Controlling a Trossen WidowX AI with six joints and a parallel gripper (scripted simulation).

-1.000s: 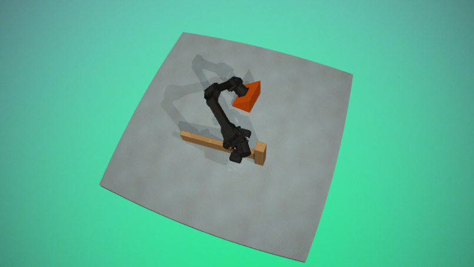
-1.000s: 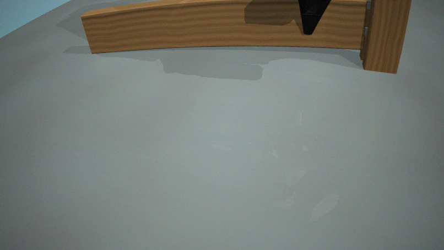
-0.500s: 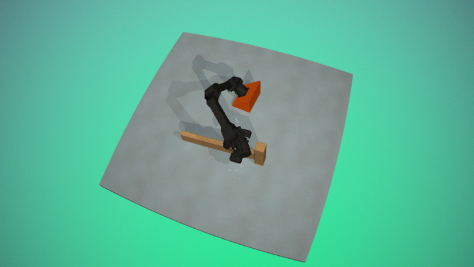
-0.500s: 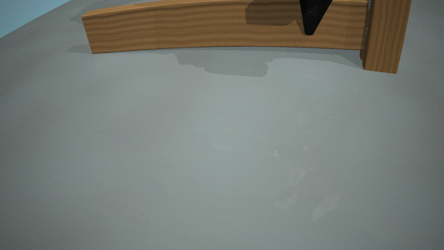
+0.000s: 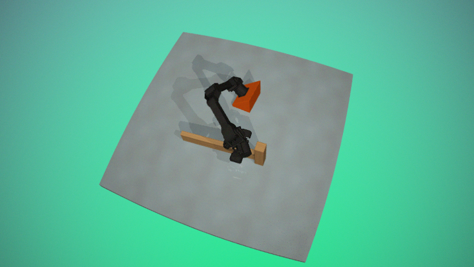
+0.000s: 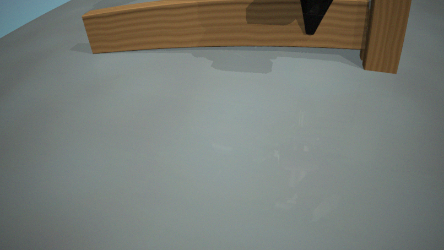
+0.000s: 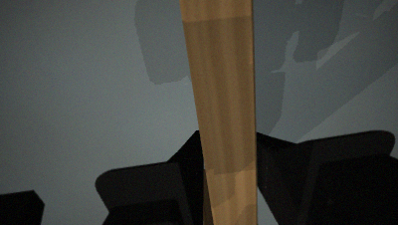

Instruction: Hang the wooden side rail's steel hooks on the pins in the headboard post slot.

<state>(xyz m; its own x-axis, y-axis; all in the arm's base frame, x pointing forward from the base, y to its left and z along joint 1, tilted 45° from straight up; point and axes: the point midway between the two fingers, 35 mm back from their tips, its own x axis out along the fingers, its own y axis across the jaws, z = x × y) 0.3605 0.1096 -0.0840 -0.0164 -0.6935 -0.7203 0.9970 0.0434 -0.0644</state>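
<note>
The wooden side rail [image 5: 199, 139] [image 6: 186, 27] [image 7: 221, 75] stands on edge, its end close against the headboard post [image 5: 259, 154] [image 6: 385, 37]. The post stands upright on the table. In the exterior view only thin grey slivers show in the narrow gap between them. The slot, pins and the seating of the hooks are hidden. The rail's underside is a little above the table at the post; its far end appears to rest on the table. My gripper [image 5: 237, 150] [image 6: 309, 26] [image 7: 215, 131] is shut on the rail from above, nearer the post, one finger on each side.
An orange wedge-shaped block [image 5: 254, 97] is at the arm's base, behind the rail. The arm [image 5: 219, 112] reaches from there over the rail. The grey table [image 5: 166, 185] extends around them, and its edges lie well away from the rail and post.
</note>
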